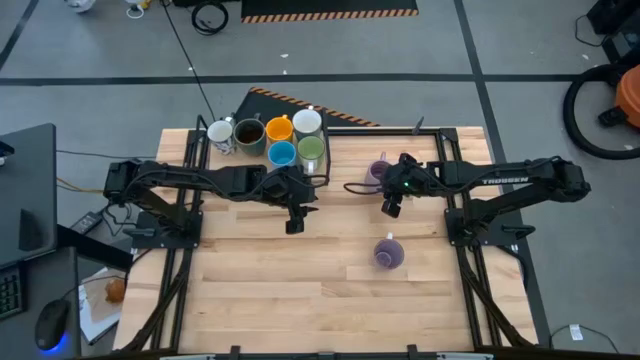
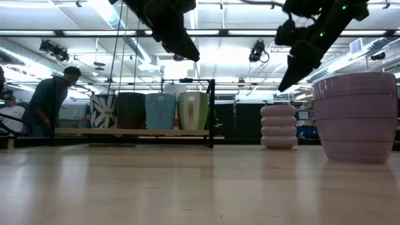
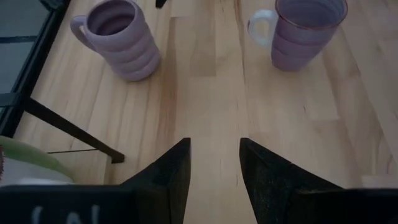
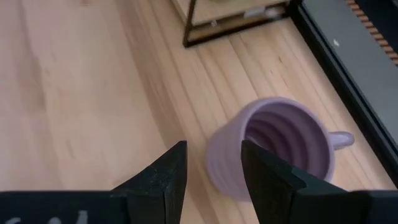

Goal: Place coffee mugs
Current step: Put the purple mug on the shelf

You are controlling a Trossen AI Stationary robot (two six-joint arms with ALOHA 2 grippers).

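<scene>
Six mugs stand upright in a black wire rack [image 1: 325, 170] at the table's far edge: patterned white [image 1: 221, 133], dark brown [image 1: 249, 131], orange [image 1: 279, 128], white [image 1: 307, 121], blue [image 1: 282, 153] and green [image 1: 311, 148]. Two lavender mugs stand on their bases on the table, one right of the rack [image 1: 378, 172] [image 4: 273, 146] [image 3: 118, 37], one nearer the front [image 1: 389, 252] [image 3: 305, 28] [image 2: 356, 119]. My left gripper [image 1: 295, 222] [image 3: 214, 149] hangs open just in front of the rack. My right gripper [image 1: 390, 207] [image 4: 213, 152] hovers open beside the far lavender mug.
Black frame rails [image 1: 455, 150] border the tabletop on the far and right sides. Bare wood [image 1: 280, 290] stretches across the near half of the table. A person [image 2: 53, 100] stands in the room beyond the table's far edge.
</scene>
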